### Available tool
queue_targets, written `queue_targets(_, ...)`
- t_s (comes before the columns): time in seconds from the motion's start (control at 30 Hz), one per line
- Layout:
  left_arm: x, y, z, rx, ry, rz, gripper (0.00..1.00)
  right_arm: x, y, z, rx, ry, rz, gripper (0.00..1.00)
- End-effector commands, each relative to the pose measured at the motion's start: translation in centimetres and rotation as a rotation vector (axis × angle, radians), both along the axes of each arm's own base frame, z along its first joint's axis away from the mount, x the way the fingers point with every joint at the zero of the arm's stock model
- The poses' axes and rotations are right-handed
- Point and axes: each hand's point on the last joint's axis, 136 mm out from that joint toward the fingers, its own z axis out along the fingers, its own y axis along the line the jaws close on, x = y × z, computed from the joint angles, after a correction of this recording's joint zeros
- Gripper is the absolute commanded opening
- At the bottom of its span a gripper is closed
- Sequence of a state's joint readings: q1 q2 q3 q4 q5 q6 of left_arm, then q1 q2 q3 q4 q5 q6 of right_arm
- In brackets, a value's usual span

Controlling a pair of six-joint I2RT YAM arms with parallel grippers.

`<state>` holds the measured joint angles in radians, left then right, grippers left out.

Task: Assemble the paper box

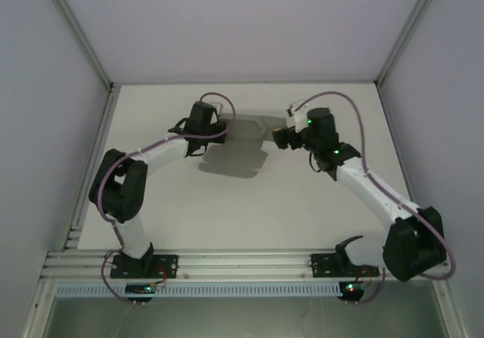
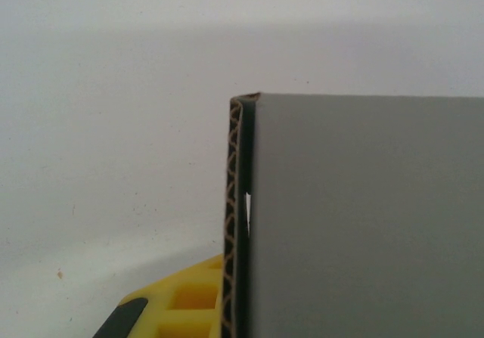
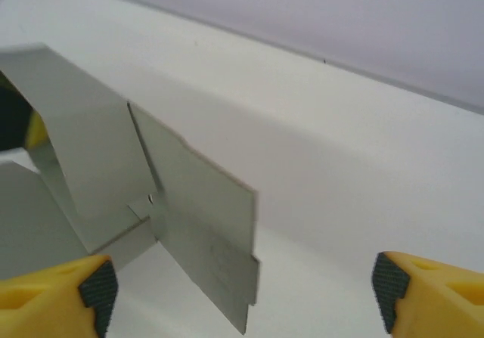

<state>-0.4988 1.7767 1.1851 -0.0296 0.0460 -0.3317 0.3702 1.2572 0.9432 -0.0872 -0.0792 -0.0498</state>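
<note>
Paper box lies as a partly folded grey card sheet toward the far middle of the white table, between the two arms. Over on the left, the left arm rises from its base and bends inward, and the left gripper sits at the sheet's left edge. Its wrist camera is right up against the card. A smooth grey panel stands upright across the right half of that view, with a brown corrugated edge running down its left side. One yellow finger with a black pad meets that edge from the left at the bottom. The jaws are pressed together, pinching the card.

In the middle, seen from above, the near part of the sheet lies flat while the far part stands up off the table.

On the right, the right gripper hovers just beside the sheet's right edge with its yellow fingers spread wide. Between them, nearer the left-hand one, a flap stands tilted off the table and touches neither pad. It joins a taller raised panel behind it.
</note>
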Motion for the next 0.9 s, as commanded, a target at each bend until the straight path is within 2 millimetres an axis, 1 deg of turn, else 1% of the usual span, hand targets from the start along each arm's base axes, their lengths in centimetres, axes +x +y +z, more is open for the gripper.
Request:
queue_targets(0.0,-0.6,-1.0,1.9,-0.051,-0.025,-0.068,0.00,-2.0,1.6,-1.9,0.125,0.176,0.160,0.82)
queue_targets(0.07,-0.7,-1.1,2.0,-0.062,-0.022,-0.072,0.00,-1.9,2.2,-1.9,0.165,0.212,0.212,0.80)
queue_targets(0.13,-0.8,-1.3,2.0,-0.068,-0.017,-0.076,0.00,-1.3,2.7,-1.9,0.183,0.227,0.237,0.73)
queue_targets(0.17,-0.8,-1.3,1.9,-0.070,-0.013,-0.077,0.00,-1.1,2.9,-2.1,0.189,0.237,0.247,0.71)
queue_targets(0.2,-0.9,-1.4,1.9,-0.075,-0.011,-0.080,0.00,-0.7,3.0,-2.1,0.190,0.241,0.249,0.67)
queue_targets(0.3,-0.9,-1.4,1.8,-0.074,-0.003,-0.080,0.00,0.1,3.1,-2.5,0.186,0.251,0.244,0.56)
queue_targets(0.37,-1.0,-1.4,1.8,-0.074,-0.001,-0.079,0.00,0.4,3.1,-2.8,0.187,0.256,0.245,0.45)
queue_targets(0.6,-1.2,-1.6,2.0,-0.081,-0.001,-0.091,0.00,1.1,3.2,-3.5,0.198,0.276,0.250,0.26)
queue_targets(0.63,-1.1,-1.6,2.0,-0.081,0.000,-0.088,0.00,1.1,3.1,-3.6,0.197,0.278,0.246,0.24)
queue_targets(0.67,-1.1,-1.5,2.0,-0.079,0.000,-0.086,0.00,1.2,3.1,-3.6,0.194,0.278,0.245,0.18)
queue_targets(0.77,-1.0,-1.4,2.1,-0.077,0.004,-0.077,0.00,1.5,2.4,-3.9,0.168,0.276,0.208,0.05)
queue_targets(0.8,-1.1,-1.5,2.1,-0.079,0.006,-0.077,0.00,2.1,1.7,-4.0,0.139,0.259,0.162,0.04)
queue_targets(0.87,-1.1,-1.4,2.1,-0.077,0.007,-0.067,0.00,2.6,0.9,-4.3,0.078,0.244,0.101,0.00)
